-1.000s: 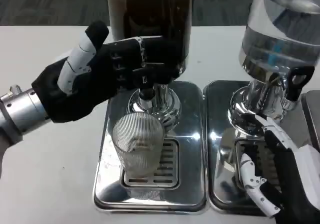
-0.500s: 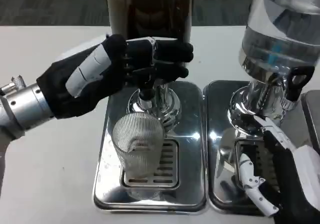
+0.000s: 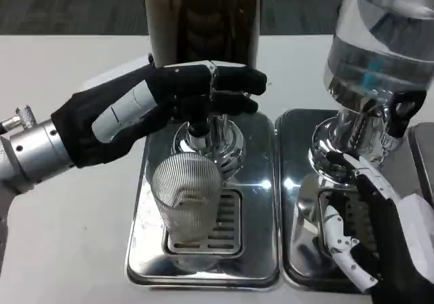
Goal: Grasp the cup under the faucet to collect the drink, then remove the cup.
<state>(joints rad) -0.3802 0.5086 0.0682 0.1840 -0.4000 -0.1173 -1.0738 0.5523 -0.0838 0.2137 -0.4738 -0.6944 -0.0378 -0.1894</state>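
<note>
Reaching further right, the left hand (image 3: 163,107) now lays flattened fingers over the faucet (image 3: 201,124), ready to pour into the cup (image 3: 188,195) (right hand (image 3: 380,239) waits, fingers apart, holding nothing).

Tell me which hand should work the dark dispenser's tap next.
Left, probably. The left hand already has its fingers at the tap above the ribbed cup. The right hand sits low over the other tray.

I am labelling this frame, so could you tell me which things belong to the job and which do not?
Job: ribbed cup, dark dispenser, its faucet, left hand.
Not: clear dispenser, its tray, right hand.
</note>
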